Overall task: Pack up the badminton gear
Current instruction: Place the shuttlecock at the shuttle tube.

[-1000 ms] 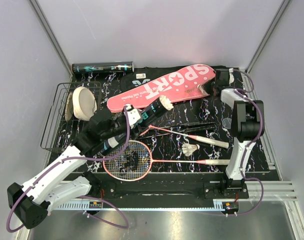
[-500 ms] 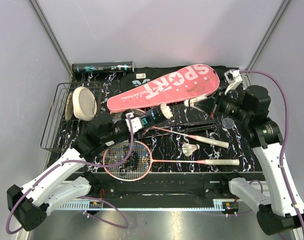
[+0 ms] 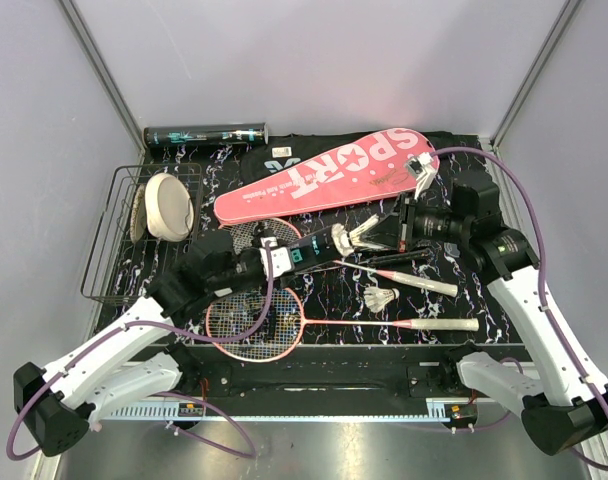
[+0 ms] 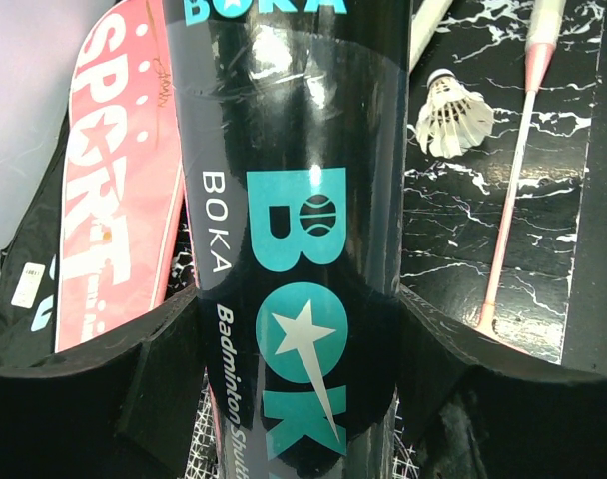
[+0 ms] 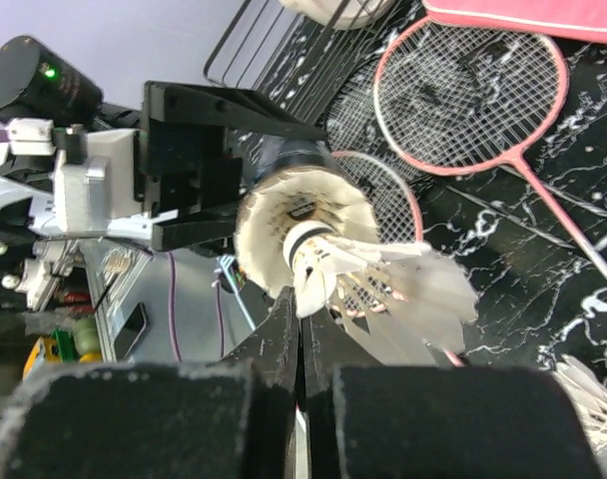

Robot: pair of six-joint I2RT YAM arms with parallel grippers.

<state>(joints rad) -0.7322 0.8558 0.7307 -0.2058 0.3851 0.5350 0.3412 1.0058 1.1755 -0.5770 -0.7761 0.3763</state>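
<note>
The left end effector (image 3: pixel 282 256) clamps the dark BOKA tube (image 4: pixel 294 200) around its middle and holds it roughly level above the surface (image 3: pixel 324 300), mouth facing right. The right end effector (image 5: pixel 302 371), fingers pressed together, pinches a feather shuttlecock (image 5: pixel 383 284) by its skirt, with the cork at the tube's mouth. 1 more shuttlecock (image 3: pixel 382 298) lies just beside a pink racket (image 3: pixel 444 324).

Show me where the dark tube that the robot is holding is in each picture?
Top external: the dark tube sits mid-picture, held by the left end effector.
Left wrist: it fills the middle.
Right wrist: its end shows upper middle, behind the shuttlecock that the right end effector pinches.
Shared landmark: the pink SPORT case, seen in all three.
</note>
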